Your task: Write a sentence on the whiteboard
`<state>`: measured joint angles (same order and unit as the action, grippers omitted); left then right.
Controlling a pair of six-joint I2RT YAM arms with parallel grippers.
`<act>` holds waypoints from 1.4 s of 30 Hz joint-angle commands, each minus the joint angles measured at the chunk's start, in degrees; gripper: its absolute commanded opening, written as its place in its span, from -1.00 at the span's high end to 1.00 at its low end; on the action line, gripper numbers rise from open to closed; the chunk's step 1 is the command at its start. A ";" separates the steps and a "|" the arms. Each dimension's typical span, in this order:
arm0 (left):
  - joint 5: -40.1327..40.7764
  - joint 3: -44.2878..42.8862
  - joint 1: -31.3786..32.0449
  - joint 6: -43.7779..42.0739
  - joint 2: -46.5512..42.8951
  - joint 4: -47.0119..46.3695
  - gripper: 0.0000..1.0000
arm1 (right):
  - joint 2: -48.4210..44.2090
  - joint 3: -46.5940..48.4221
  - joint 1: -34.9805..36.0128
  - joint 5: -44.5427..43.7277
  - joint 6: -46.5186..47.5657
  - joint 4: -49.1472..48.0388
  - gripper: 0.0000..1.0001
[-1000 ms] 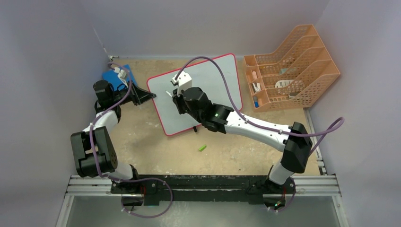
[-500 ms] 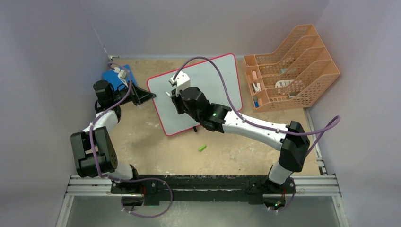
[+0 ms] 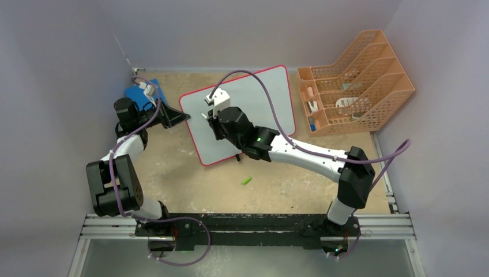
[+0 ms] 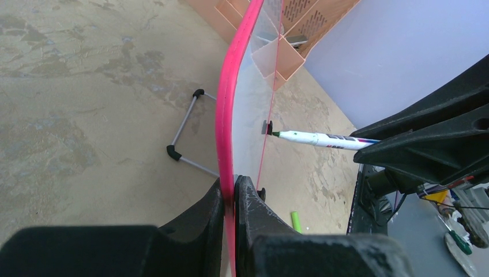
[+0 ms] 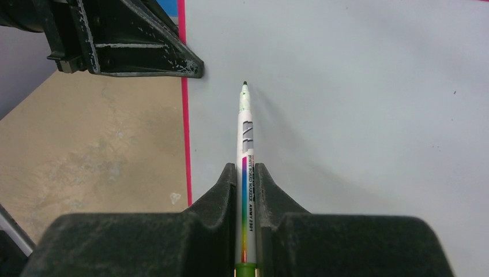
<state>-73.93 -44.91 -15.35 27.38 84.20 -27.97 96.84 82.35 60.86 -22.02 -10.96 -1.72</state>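
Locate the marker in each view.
Top external: marker barely shows, left of centre, over the whiteboard.
Left wrist: centre-right, horizontal, tip toward the board.
Right wrist: centre, pointing up from the jaws.
Shared landmark: the whiteboard's red rim.

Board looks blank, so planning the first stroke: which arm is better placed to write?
Right. The right gripper holds the marker, tip pointing at the whiteboard; the left gripper is clamped on its red rim.
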 commanded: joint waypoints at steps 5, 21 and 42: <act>0.06 -1.65 0.85 -2.28 -1.06 0.16 1.00 | -0.25 3.16 0.29 -0.92 -1.07 -0.33 1.00; -0.22 -1.60 0.85 -1.80 -0.91 -0.28 1.00 | 0.30 5.11 0.28 -1.64 -1.21 -0.97 1.00; -0.38 -1.59 0.85 -1.54 -0.80 -0.59 1.00 | 2.46 7.95 0.30 -0.92 -0.64 -0.93 1.00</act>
<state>-73.95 -44.91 -15.35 27.42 84.20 -27.99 99.26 86.74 60.86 -22.00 -11.53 -0.67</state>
